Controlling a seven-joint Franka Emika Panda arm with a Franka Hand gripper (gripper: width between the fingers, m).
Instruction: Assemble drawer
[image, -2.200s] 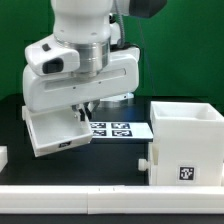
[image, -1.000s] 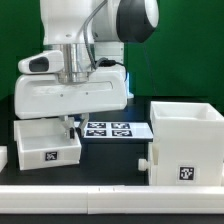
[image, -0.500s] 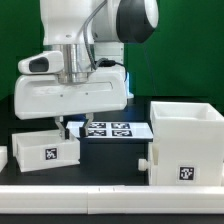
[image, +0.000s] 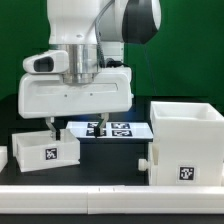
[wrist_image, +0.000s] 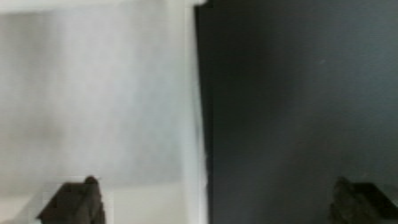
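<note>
A small shallow white tray with a black-and-white tag on its front rests on the black table at the exterior view's left. My gripper hangs just above the tray's right edge, open and empty. In the wrist view the gripper has its two dark fingertips far apart. One is over the white tray surface, the other over the dark table. The large cube-like casing with a tag stands at the exterior view's right.
The marker board lies flat behind the tray, between it and the casing. A small white knobbed piece sits against the casing's left side. Another white part shows at the far left edge. A white rail runs along the front.
The tilted tray was lowered and now lies flat on the table. The gripper has let go of it, and the arm has shifted slightly to the exterior view's left.
</note>
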